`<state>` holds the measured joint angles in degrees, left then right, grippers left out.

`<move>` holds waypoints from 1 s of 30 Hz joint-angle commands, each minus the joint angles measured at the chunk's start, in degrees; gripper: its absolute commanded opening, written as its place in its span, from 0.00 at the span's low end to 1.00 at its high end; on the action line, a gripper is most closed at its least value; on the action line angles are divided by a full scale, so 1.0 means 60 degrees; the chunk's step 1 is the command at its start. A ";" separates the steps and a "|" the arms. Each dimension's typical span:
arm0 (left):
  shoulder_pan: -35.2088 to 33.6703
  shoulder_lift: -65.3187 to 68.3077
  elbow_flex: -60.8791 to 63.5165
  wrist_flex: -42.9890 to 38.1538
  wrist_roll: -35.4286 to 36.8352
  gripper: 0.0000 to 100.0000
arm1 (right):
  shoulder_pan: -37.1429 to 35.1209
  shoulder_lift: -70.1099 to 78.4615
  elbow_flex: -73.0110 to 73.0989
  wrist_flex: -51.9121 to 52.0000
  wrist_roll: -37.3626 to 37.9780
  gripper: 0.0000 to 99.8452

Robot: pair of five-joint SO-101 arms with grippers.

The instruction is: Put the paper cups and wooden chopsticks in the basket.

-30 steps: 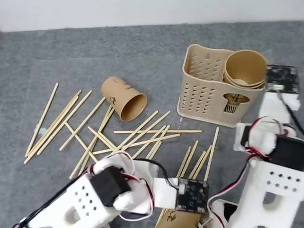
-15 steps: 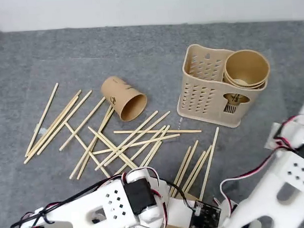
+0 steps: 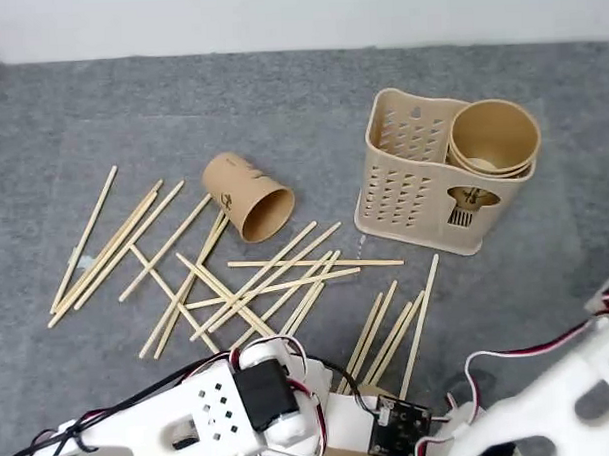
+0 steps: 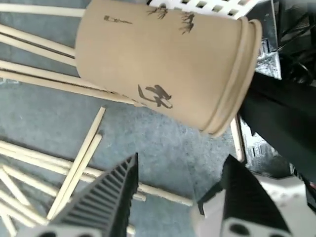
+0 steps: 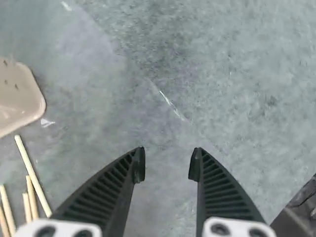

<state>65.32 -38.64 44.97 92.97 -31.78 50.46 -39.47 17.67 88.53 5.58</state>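
Tan perforated basket (image 3: pixel 404 200) stood upright at 2 o'clock in the high view, stacked paper cups (image 3: pixel 493 136) upright in its 3 o'clock compartment; a loose paper cup (image 3: pixel 247 196) lay sideways at its 9 o'clock, wooden chopsticks (image 3: pixel 316 263) were scattered flat from 6 to 9 o'clock, and another cup (image 4: pixel 163 74) lay sideways across several.

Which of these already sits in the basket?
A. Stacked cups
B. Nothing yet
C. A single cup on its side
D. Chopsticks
A: the cups stand stacked and upright in one compartment of the basket, while the chopsticks all lie outside it.
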 commanded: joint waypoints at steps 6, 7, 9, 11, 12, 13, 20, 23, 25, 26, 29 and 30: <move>0.0117 -0.0308 0.0212 -0.0557 0.0718 0.26 | 0.0769 0.0051 0.0088 -0.0227 -0.1451 0.16; 0.0117 -0.0308 0.0256 -0.0586 0.0747 0.26 | 0.0886 0.0051 0.0088 -0.0227 -0.1524 0.16; 0.0117 -0.0308 0.0300 -0.0615 0.0747 0.26 | 0.1179 0.0051 0.0132 -0.0227 -0.1568 0.16; 0.0117 -0.0308 0.0359 -0.0659 0.0747 0.26 | 0.1502 0.0095 0.0147 -0.0227 -0.1714 0.16; 0.0117 -0.0308 0.0359 -0.0659 0.0747 0.26 | 0.1707 0.0198 0.0147 -0.0227 -0.1802 0.16; 0.0117 -0.0308 0.0359 -0.0659 0.0747 0.26 | 0.1883 0.0344 0.0147 -0.0227 -0.1861 0.16; 0.0073 -0.0308 0.0344 -0.0659 0.0747 0.26 | 0.2117 0.2718 -0.0498 -0.0198 -0.1905 0.16; 0.0073 -0.0308 0.0344 -0.0659 0.0762 0.26 | 0.2322 0.3934 -0.1304 0.0125 -0.1832 0.16; 0.0073 -0.0308 0.0344 -0.0659 0.0762 0.26 | 0.2425 0.4696 -0.1934 0.0403 -0.1817 0.16; 0.0073 -0.0308 0.0344 -0.0659 0.0762 0.26 | 0.2454 0.5048 -0.2286 0.0579 -0.1817 0.16; 0.0073 -0.0308 0.0344 -0.0659 0.0762 0.26 | 0.2542 0.6029 -0.3238 0.1033 -0.1685 0.16; 0.0088 -0.0308 0.0344 -0.0659 0.0762 0.26 | 0.2542 0.6337 -0.3487 0.1194 -0.1597 0.16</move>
<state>65.93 -39.25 47.52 89.63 -27.65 65.05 -4.48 3.43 92.75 -5.05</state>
